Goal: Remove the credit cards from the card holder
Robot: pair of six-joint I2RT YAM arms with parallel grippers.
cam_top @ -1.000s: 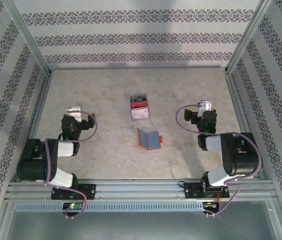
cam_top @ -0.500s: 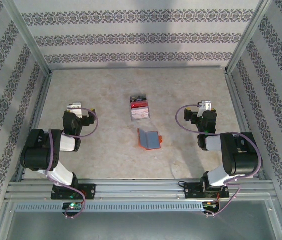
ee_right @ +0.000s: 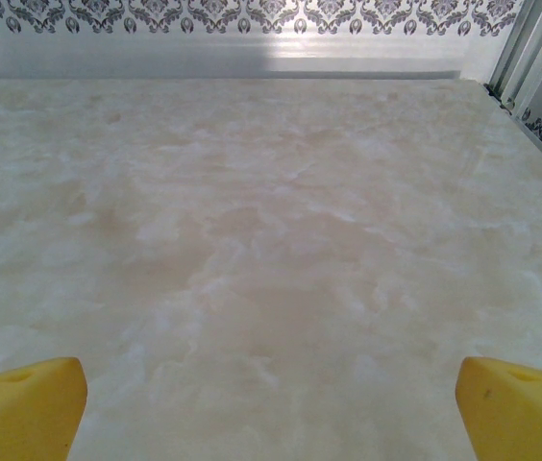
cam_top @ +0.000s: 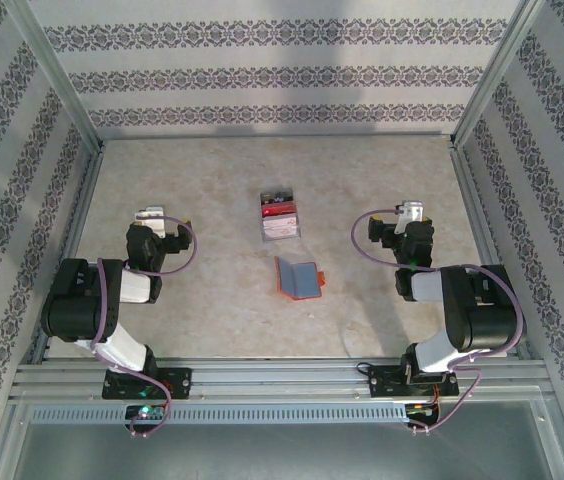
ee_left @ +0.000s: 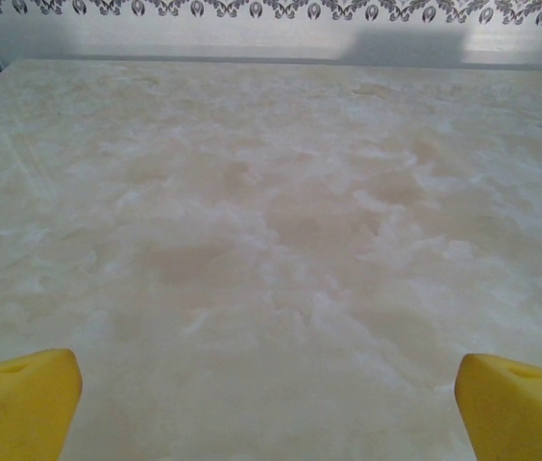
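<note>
The card holder [cam_top: 299,278] lies flat and unfolded at the middle of the table, grey-blue inner side up, with an orange rim and a small tab at its right edge. I cannot make out any cards in it. My left gripper [cam_top: 148,216] rests low at the left, well away from the holder. In the left wrist view it [ee_left: 271,408] is open, its yellow fingertips [ee_left: 21,403] wide apart over bare table. My right gripper [cam_top: 412,212] sits at the right, nearer to the holder. It [ee_right: 273,408] is open too, with nothing between its fingertips [ee_right: 521,408].
A clear tray [cam_top: 279,217] with red and pale contents stands just behind the holder. Metal frame rails and patterned walls [cam_top: 282,80] enclose the marbled table [cam_top: 222,190] on three sides. Bare tabletop stretches ahead of both grippers.
A second ago the left arm's elbow sat lower and nearer the base; it has since lifted and folded toward its gripper. The right arm, holder and tray have not moved.
</note>
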